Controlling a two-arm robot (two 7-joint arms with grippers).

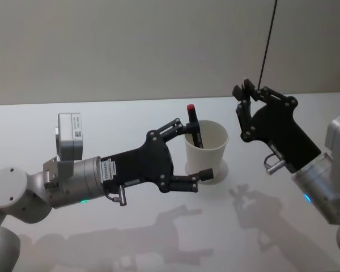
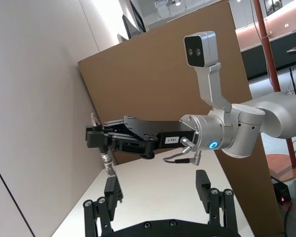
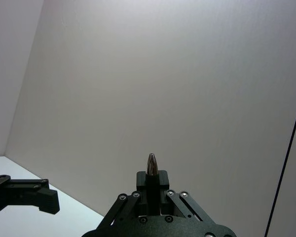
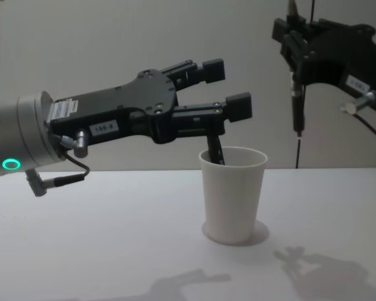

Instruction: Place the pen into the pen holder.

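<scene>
Pen (image 1: 195,126) stands in cup (image 1: 207,152), leaning on rim. Left gripper (image 1: 198,153), fingers spread, straddles cup: your careless retreat tips it. Right gripper (image 4: 294,47) pinches second pen (image 4: 296,106), above cup's right.

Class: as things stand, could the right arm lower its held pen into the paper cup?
Probably yes. The open left gripper leaves room over the mouth of the paper cup, and the right gripper, shut on its pen, hangs high off to one side.
</scene>
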